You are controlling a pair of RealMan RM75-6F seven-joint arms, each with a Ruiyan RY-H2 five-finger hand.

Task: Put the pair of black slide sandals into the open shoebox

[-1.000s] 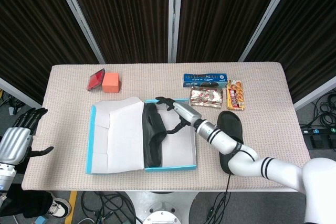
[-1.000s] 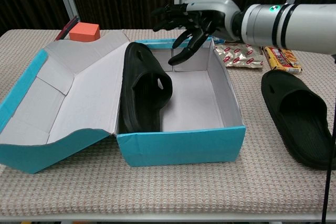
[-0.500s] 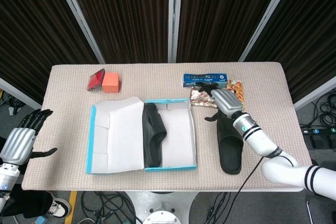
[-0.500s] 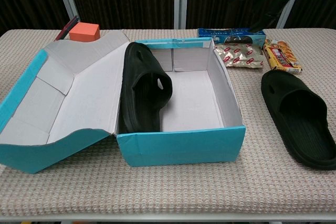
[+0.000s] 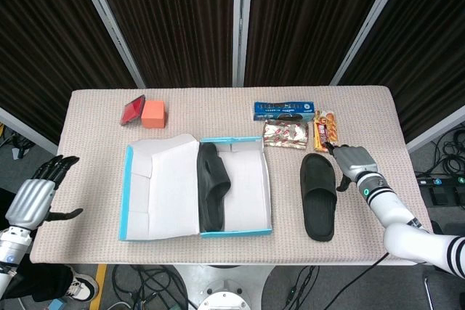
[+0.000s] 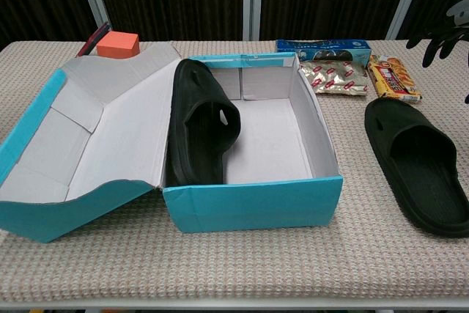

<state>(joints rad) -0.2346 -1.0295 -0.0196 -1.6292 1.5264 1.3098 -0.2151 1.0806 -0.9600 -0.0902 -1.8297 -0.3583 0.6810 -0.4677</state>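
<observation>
One black slide sandal (image 5: 211,195) (image 6: 201,127) leans on its side against the left inner wall of the open teal shoebox (image 5: 236,233) (image 6: 256,199). The other black sandal (image 5: 318,195) (image 6: 417,168) lies flat on the table to the right of the box. My right hand (image 5: 352,161) (image 6: 443,33) hovers open just right of that sandal's toe end, fingers spread, holding nothing. My left hand (image 5: 36,196) hangs open off the table's left edge, far from the box.
The box lid (image 5: 161,186) lies folded open to the left. A red box (image 5: 133,110) and an orange block (image 5: 153,114) sit at the back left. A blue biscuit box (image 5: 284,111), a silver snack pack (image 5: 285,135) and an orange snack pack (image 5: 326,131) lie behind the loose sandal.
My right hand has left the shoebox and swung right, passing over the snack packs to end beside the loose sandal. The sandal in the box has not moved. My left hand dropped slightly.
</observation>
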